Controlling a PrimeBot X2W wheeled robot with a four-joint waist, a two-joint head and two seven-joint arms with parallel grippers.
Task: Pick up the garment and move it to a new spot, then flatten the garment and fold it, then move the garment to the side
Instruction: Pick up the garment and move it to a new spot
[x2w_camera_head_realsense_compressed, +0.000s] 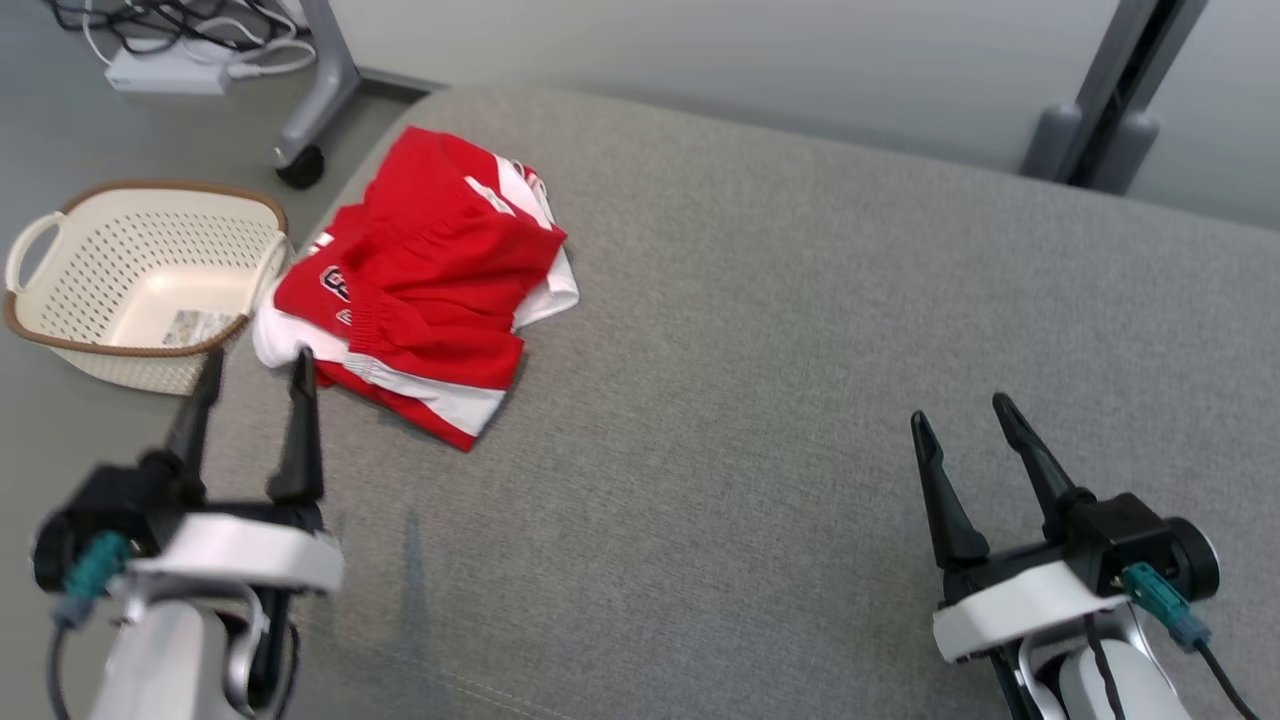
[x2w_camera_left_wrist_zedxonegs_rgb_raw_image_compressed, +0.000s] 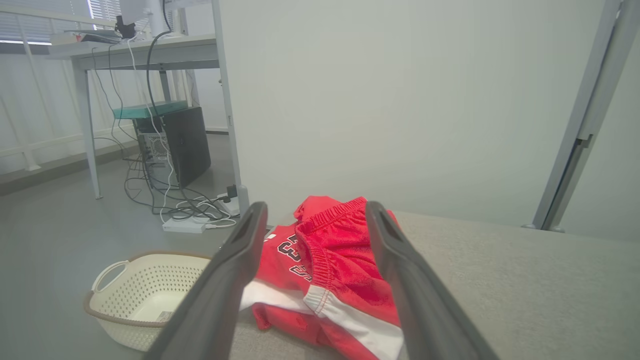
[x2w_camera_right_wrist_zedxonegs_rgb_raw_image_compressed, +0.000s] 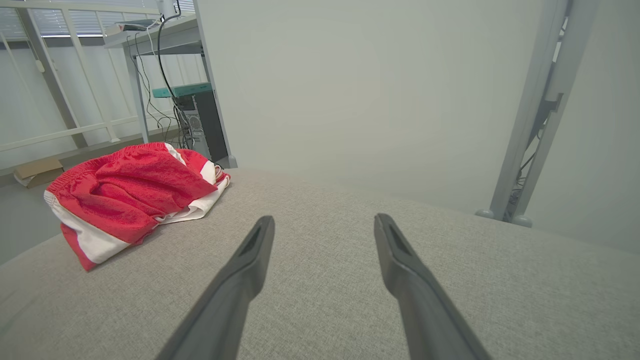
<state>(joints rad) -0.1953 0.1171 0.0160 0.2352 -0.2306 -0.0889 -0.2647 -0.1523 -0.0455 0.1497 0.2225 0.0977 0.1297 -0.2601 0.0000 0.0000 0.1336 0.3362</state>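
You've got one print: dark, white-edged numerals on the red garment, creased, not fully legible. Sticker in the basket is too small to read.

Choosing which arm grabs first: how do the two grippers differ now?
The left gripper is close to the garment, fingers pointing at it; the right gripper is far from it, over bare grey surface. The left is near the basket; the right is not. Both are open and empty.

Cream perforated basket, grey upholstered surface, power strip
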